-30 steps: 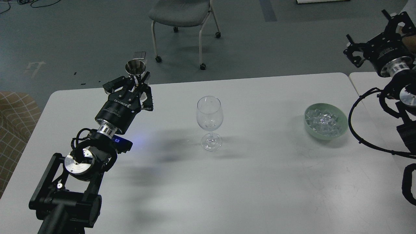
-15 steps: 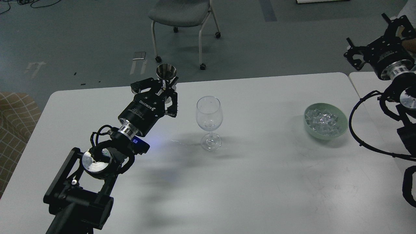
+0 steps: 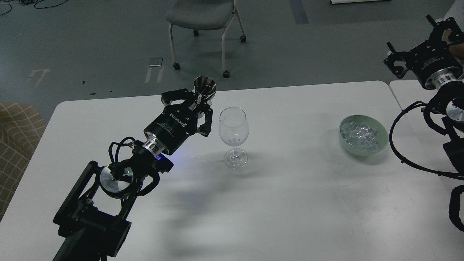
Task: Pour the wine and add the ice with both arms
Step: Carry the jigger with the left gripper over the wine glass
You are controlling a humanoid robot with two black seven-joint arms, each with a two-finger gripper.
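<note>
Many clear, glassy ice [image 3: 360, 136] cubes lie heaped in a green bowl [image 3: 377, 148].

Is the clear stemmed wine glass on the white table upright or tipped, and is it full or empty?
Upright: the clear stemmed wine glass stands on its foot on the white table. It looks empty; no liquid level shows.

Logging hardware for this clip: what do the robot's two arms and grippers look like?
Both arms are black with round silver joint caps and looped black cables. The left gripper has a cylindrical body with white ROBOTIQ lettering, a silver wrist ring and a blue light below. The right gripper matches: black linkage fingers, silver ring.
</note>
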